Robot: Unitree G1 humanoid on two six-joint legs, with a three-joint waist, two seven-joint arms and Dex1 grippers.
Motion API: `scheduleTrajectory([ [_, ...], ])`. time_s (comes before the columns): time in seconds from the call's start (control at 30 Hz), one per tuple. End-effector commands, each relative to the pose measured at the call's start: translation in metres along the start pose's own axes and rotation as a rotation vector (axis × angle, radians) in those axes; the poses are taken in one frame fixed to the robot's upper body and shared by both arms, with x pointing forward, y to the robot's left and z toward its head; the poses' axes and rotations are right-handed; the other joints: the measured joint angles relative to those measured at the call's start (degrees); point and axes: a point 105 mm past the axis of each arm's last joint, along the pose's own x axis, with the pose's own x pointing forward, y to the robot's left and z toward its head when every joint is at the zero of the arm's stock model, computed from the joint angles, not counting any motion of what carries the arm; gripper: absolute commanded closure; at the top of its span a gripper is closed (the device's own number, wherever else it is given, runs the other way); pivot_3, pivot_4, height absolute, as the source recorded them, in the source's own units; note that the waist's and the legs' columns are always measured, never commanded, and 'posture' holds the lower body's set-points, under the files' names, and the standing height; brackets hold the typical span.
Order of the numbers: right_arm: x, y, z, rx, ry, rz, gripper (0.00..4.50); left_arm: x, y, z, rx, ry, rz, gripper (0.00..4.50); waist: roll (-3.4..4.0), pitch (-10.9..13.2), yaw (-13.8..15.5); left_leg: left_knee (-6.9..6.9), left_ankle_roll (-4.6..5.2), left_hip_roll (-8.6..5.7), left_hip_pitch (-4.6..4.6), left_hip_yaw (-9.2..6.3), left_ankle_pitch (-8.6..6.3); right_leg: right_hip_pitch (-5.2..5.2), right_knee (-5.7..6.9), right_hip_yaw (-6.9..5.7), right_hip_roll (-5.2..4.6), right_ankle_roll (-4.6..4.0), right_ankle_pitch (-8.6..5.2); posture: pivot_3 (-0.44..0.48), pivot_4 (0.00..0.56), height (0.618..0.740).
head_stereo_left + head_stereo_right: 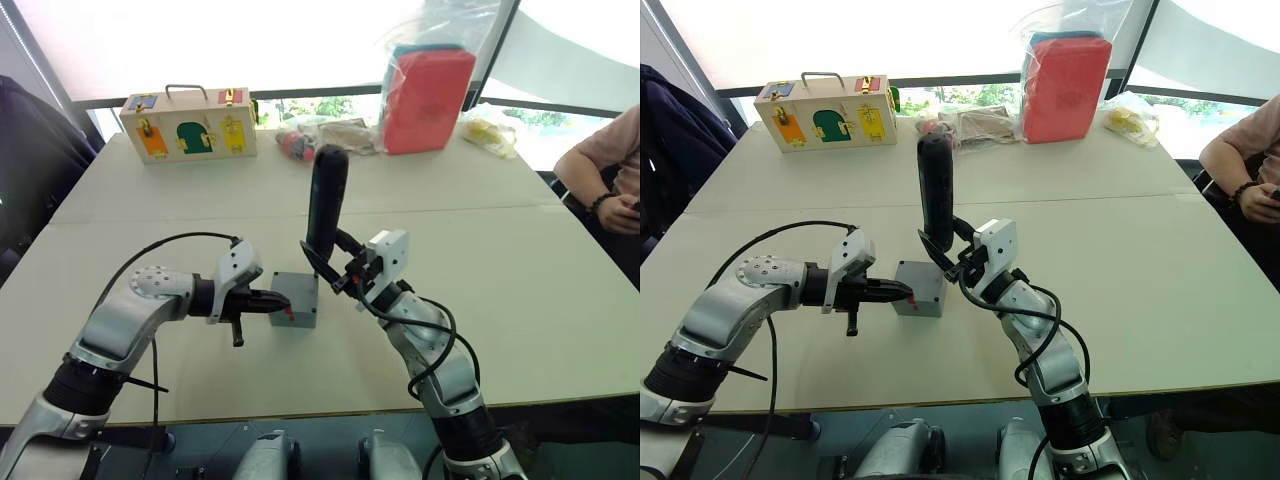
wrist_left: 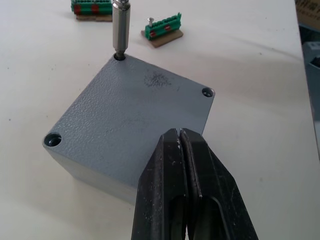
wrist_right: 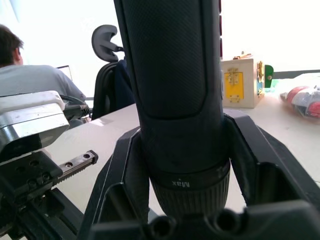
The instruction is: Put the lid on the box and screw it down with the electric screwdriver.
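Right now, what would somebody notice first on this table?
The tall black pen-shaped electric screwdriver, held upright in the right gripper, with its metal bit in a corner hole of the flat grey lid on the small grey plastic box. The shut left gripper rests beside it.

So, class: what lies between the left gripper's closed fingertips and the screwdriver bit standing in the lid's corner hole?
Only the lid's smudged grey top, seen in the left wrist view between the left gripper and the electric screwdriver's bit.
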Motion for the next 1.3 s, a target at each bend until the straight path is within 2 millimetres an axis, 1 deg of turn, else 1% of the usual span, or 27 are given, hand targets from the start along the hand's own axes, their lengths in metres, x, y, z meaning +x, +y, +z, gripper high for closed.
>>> scheduleTrajectory([
  [0.03,-0.011,0.005,-0.058,0.081,0.232,-0.003,2.71,0.002,0.001,-0.011,-0.024,0.035,0.010,4.50,-0.02,-0.1,0.0,0.00,0.00,0.00,0.00,0.00,0.00,0.00,0.00,0.00,0.00,0.00,0.00,0.000,0.150,0.740],
  [0.3,-0.009,0.003,-0.057,0.079,0.227,0.022,2.71,0.003,0.001,-0.013,-0.030,0.026,0.027,4.50,-0.10,-0.3,0.1,-0.01,-0.02,0.01,0.00,-0.06,-0.03,0.01,-0.01,0.03,-0.10,-0.12,-0.07,0.000,0.150,0.740],
  [0.47,-0.011,-0.004,-0.053,0.054,0.222,0.035,2.71,0.009,0.001,-0.012,-0.024,0.015,0.040,4.50,-0.07,-0.4,0.2,-0.03,-0.01,0.01,0.00,-0.06,-0.05,0.02,-0.03,0.00,-0.19,-0.14,-0.08,0.000,0.150,0.740],
  [0.57,-0.007,-0.009,-0.045,0.029,0.208,0.051,2.71,0.012,0.002,-0.012,-0.030,-0.002,0.053,4.50,-0.07,-0.4,0.2,-0.03,0.00,0.01,0.00,-0.06,-0.07,0.04,-0.06,-0.02,-0.21,-0.20,-0.11,0.000,0.150,0.740],
  [0.73,-0.007,-0.017,-0.040,0.001,0.193,0.053,2.71,0.017,0.002,-0.013,-0.031,-0.014,0.058,4.50,-0.06,-0.4,0.4,-0.02,0.00,0.01,0.00,-0.08,-0.08,0.05,-0.06,-0.04,-0.25,-0.21,-0.12,0.000,0.150,0.740],
  [0.87,-0.004,-0.021,-0.020,-0.022,0.141,0.061,2.71,0.021,0.001,-0.015,-0.047,-0.018,0.056,4.50,-0.06,-0.4,0.4,-0.02,0.02,0.00,-0.01,-0.08,-0.09,0.08,-0.09,-0.06,-0.29,-0.21,-0.12,0.000,0.150,0.740],
  [0.93,-0.001,-0.026,-0.002,-0.036,0.119,0.069,2.71,0.022,-0.002,-0.019,-0.066,-0.015,0.047,4.50,-0.03,-0.4,0.5,-0.02,0.02,0.00,-0.01,-0.10,-0.09,0.08,-0.10,-0.07,-0.29,-0.21,-0.12,0.000,0.150,0.740],
  [0.97,0.000,-0.027,0.004,-0.039,0.116,0.074,2.71,0.023,-0.003,-0.020,-0.072,-0.014,0.044,4.50,-0.03,-0.4,0.5,-0.02,0.02,0.00,-0.02,-0.10,-0.10,0.07,-0.10,-0.07,-0.30,-0.21,-0.12,0.000,0.150,0.740],
  [1.03,0.004,-0.036,0.037,-0.043,0.087,0.087,2.71,0.024,-0.006,-0.023,-0.082,-0.014,0.039,4.50,0.06,-0.4,0.6,-0.02,0.02,0.00,-0.07,-0.13,-0.10,0.05,-0.12,-0.09,-0.31,-0.22,-0.12,0.000,0.150,0.740],
  [1.07,0.006,-0.042,0.058,-0.023,0.062,0.093,2.71,0.025,-0.007,-0.025,-0.085,-0.015,0.037,4.50,0.10,-0.3,0.7,-0.02,0.02,0.00,-0.14,-0.13,-0.10,0.00,-0.13,-0.10,-0.33,-0.22,-0.12,0.000,0.150,0.740],
  [1.13,0.007,-0.049,0.090,-0.029,0.032,0.105,2.71,0.025,-0.008,-0.027,-0.091,-0.017,0.037,4.50,0.19,-0.1,1.2,0.01,0.02,-0.01,-0.29,-0.13,-0.10,-0.15,-0.13,-0.10,-0.37,-0.24,-0.12,0.000,0.150,0.740],
  [1.2,0.009,-0.055,0.116,-0.038,0.006,0.101,2.71,0.026,-0.009,-0.028,-0.095,-0.021,0.041,4.50,0.24,0.1,1.6,0.01,0.02,-0.02,-0.45,-0.13,-0.10,-0.28,-0.15,-0.11,-0.40,-0.25,-0.12,0.000,0.150,0.740],
  [1.27,0.012,-0.064,0.150,-0.027,-0.062,0.068,2.71,0.027,-0.009,-0.028,-0.099,-0.030,0.046,4.50,0.30,0.1,1.5,-0.01,0.02,-0.01,-0.64,-0.13,-0.10,-0.49,-0.15,-0.13,-0.41,-0.26,-0.11,0.000,0.150,0.740],
  [1.3,0.013,-0.071,0.166,-0.014,-0.092,0.034,2.71,0.028,-0.010,-0.027,-0.100,-0.039,0.049,4.50,0.33,0.1,1.5,-0.01,0.02,-0.01,-0.76,-0.12,-0.10,-0.62,-0.13,-0.13,-0.41,-0.25,-0.10,0.000,0.150,0.740],
])
